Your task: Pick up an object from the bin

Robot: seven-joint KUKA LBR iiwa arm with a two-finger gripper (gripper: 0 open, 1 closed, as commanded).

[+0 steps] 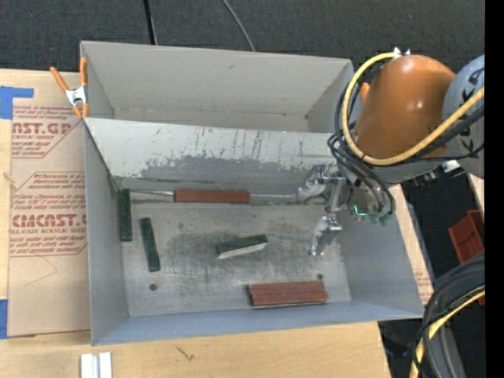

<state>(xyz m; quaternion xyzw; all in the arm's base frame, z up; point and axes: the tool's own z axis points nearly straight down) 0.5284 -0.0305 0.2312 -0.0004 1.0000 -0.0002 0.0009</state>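
1. Strip [242, 247], green and white, lies flat, left of the pincer [319, 249] and apart from it.
2. Brown block [287, 293] lies front-left of the pincer.
3. Pincer over bare bin [197, 305] floor; apart or together, cannot tell.

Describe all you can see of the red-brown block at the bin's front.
The block is a flat, red-brown oblong, matte, perhaps wood or plastic. It lies flat on the bin floor, long side along the front wall, close to it. Nothing else touches it; the claw hangs apart, behind it.
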